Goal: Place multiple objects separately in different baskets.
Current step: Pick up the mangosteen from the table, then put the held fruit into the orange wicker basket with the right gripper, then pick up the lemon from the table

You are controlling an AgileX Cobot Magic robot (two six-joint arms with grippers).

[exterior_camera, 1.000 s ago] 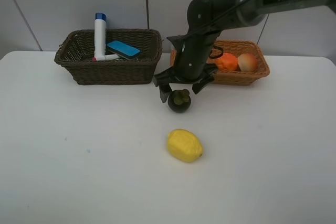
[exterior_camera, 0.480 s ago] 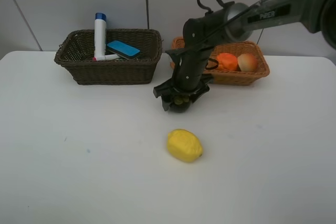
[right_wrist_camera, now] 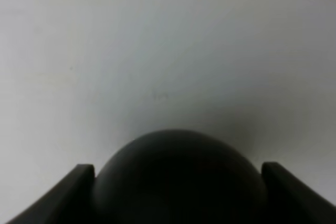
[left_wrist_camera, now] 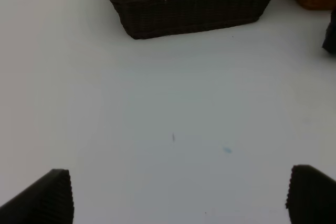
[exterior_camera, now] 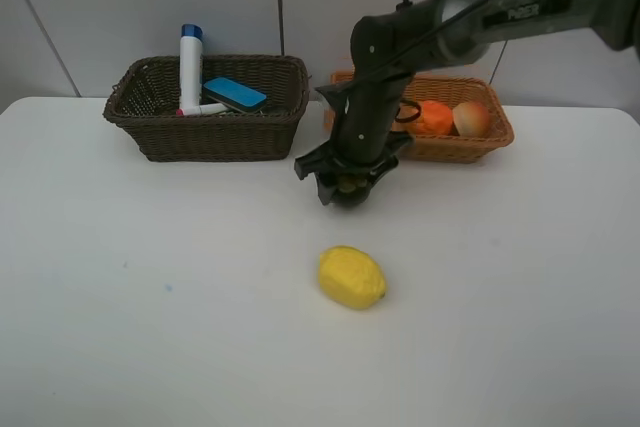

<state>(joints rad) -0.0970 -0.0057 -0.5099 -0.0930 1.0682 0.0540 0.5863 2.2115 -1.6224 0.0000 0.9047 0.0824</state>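
Mangosteen [exterior_camera: 346,190] half-hidden between right gripper [exterior_camera: 347,183] fingers

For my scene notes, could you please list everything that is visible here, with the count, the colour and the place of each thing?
mangosteen: 1, dark, table centre, between the right gripper's fingers
lemon: 1, yellow, on the table, nearer the camera than the mangosteen
orange: 1, orange, in the tan basket
peach: 1, pale pink, beside the orange
tube: 1, white, blue cap, upright in the brown basket
eraser block: 1, blue, in the brown basket
brown basket: 1, back left
tan basket: 1, back right
table: 1, white
right gripper: closed around the mangosteen
left gripper: open, over bare table
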